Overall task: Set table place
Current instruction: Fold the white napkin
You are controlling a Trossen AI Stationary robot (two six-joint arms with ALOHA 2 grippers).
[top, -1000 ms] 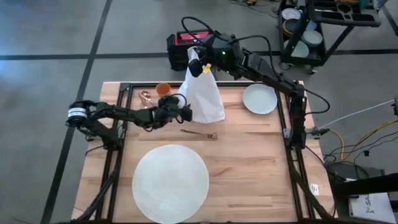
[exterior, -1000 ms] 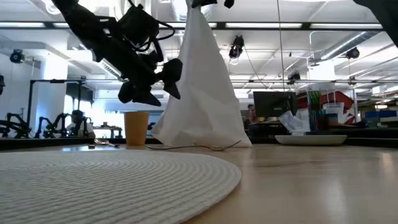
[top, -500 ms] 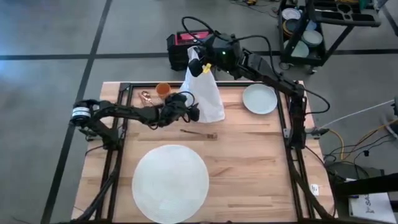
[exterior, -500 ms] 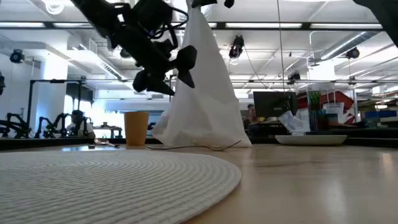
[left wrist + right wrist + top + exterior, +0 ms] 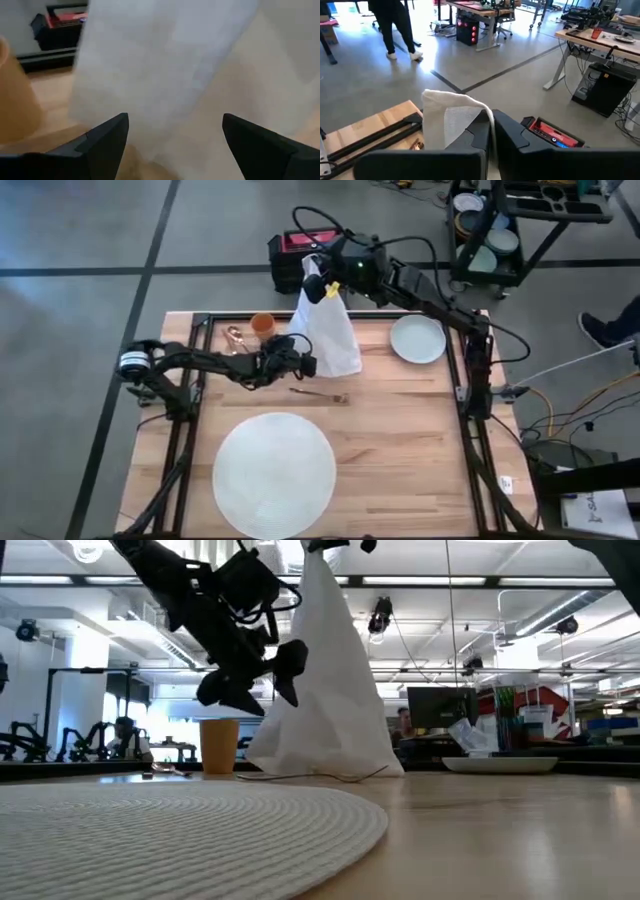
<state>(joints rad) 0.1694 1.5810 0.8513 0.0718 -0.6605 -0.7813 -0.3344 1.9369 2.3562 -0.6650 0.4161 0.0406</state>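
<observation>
Pinching the white cloth napkin by its top, the right pincer (image 5: 322,280) is clamped on it at 12 o'clock on the table (image 5: 400,430), likely so it hangs upright and reachable. Left pincer (image 5: 303,364) is spread wide and empty beside the napkin's lower edge, probably lining up a grab. Mat (image 5: 274,474) is lying bare at 6 o'clock.

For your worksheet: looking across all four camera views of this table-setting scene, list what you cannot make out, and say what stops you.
- Whatever is behind the white napkin in the low view: its opaque cloth hides it.
- The small coppery item beside the orange cup: too small in the high view.
- The thin utensil on the table: too small to identify.
- The left wrist view: blurred by closeness to the napkin.
</observation>
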